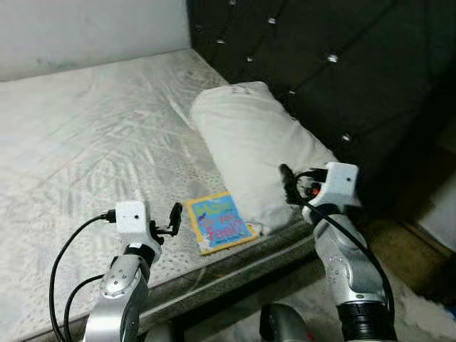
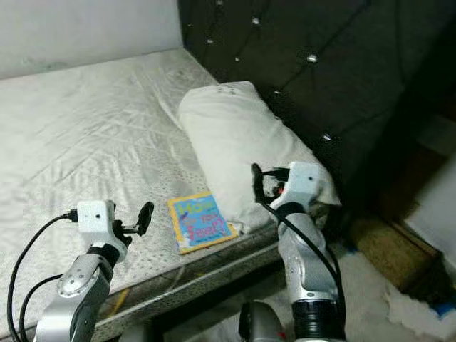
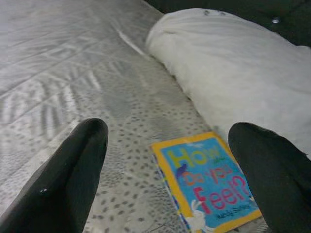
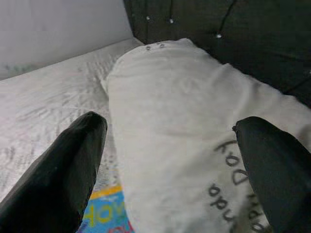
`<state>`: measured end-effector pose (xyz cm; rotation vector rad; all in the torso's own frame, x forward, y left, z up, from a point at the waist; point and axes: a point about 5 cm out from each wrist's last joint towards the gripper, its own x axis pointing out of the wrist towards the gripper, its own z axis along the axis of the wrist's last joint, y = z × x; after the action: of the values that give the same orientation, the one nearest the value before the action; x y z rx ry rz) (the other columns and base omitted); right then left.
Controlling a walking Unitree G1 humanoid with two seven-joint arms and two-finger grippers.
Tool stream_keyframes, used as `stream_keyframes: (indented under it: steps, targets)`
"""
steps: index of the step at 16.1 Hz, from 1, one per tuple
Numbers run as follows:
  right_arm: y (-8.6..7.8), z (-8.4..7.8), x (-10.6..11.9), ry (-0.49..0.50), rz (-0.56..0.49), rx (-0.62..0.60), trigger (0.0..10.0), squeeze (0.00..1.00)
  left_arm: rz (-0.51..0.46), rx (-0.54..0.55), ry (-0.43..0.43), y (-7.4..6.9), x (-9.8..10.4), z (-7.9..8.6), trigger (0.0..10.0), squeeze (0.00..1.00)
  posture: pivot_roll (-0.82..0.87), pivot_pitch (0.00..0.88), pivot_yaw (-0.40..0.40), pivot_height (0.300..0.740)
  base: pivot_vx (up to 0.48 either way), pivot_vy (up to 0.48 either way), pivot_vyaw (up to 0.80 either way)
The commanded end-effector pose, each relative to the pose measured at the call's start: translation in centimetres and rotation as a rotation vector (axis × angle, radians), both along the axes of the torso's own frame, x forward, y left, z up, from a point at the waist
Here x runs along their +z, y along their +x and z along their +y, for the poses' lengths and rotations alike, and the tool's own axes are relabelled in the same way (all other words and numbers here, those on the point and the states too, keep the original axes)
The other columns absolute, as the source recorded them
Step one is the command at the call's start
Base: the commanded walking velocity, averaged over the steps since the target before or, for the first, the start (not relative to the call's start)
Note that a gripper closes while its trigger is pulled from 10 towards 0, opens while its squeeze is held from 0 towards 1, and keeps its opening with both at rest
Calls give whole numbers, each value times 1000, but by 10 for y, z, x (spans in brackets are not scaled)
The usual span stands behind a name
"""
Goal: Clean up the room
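— Book (image 1: 217, 222): thin, stiff, light, probably slick; flat on mattress (image 1: 85, 128) near the bed edge, just beside pillow (image 1: 256, 149).
— Best pinched at the free edge. Left claw (image 3: 167, 160) spread, hovering short of it; right claw (image 4: 170, 160) spread over the pillow.

mattress (image 1: 85, 128): broad bare surface left of the pillow (image 1: 249, 142), open to approach. book (image 1: 217, 222): lies flat at the near edge, touching the pillow's side (left and near sides free). headboard (image 1: 320, 50): blocks passage behind the pillow.
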<state>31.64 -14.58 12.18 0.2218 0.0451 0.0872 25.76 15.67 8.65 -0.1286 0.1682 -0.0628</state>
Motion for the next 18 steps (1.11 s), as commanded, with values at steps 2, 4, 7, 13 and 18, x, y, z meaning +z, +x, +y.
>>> stream_keyframes:
  steps: [2, 4, 7, 13, 18]
  targets:
    - [3, -4, 6, 0, -20, 7, 10000, 0, 10, 11, 15, 0, -3, 2, 10000, 0, -59, 0, -7, 666, 0, 0, -216]
    - [5, -5, 8, 3, -23, 4, 10000, 0, 11, 13, 20, 0, -3, 3, 10000, 0, -59, 0, -7, 687, 0, 0, -419]
    - [6, -5, 8, 16, -24, 9, 10000, 0, 10, 12, 22, 1, -4, 3, 10000, 0, -57, 0, -8, 713, 0, 0, -415]
    - [8, -3, 6, 22, -22, 16, 10000, 0, -1, 14, 50, 4, -3, 5, 10000, 0, -55, 0, -6, 740, 0, 0, -274]
    - [17, 0, 4, 16, -21, 32, 10000, 0, -24, 5, 139, 16, 0, 18, 10000, 0, -42, 0, -5, 740, 0, 0, 0]
